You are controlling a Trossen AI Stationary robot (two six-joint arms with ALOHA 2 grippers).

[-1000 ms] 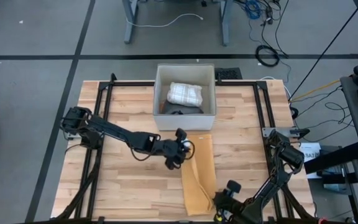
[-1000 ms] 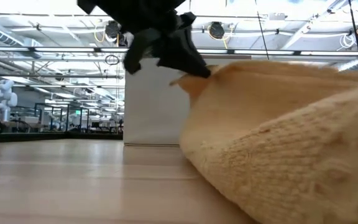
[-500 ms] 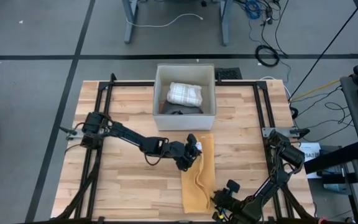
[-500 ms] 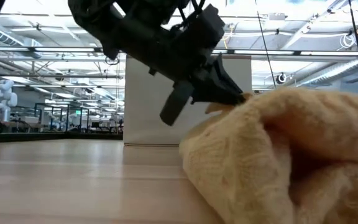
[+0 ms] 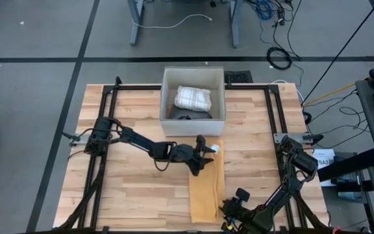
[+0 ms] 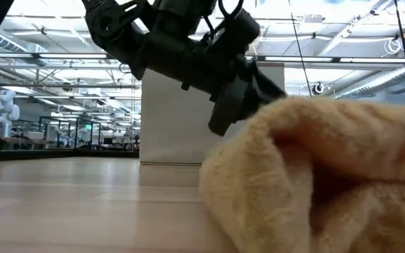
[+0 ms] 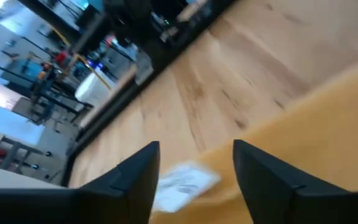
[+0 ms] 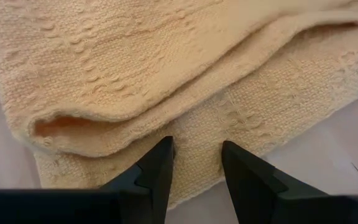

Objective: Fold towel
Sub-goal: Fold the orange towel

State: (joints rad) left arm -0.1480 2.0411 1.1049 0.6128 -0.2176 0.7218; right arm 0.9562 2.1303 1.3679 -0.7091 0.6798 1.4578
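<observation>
Left hand (image 5: 204, 155) agape over towel (image 5: 208, 188), empty; wrist and high views show label (image 7: 182, 183).

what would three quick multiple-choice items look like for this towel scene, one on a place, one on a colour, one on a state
1. Where is the towel?
A) inside the white bin
B) on the table, on the near side of the bin
C) on the floor

2. What colour is the towel?
A) blue
B) tan yellow
C) green

3. How are the left gripper's fingers?
A) apart, over the towel's edge
B) clamped on the bin
C) out of view

Answers: 1 B, the high view shows it on the wood; 2 B, every view agrees; 3 A, the left wrist view shows a gap between the fingers.
</observation>
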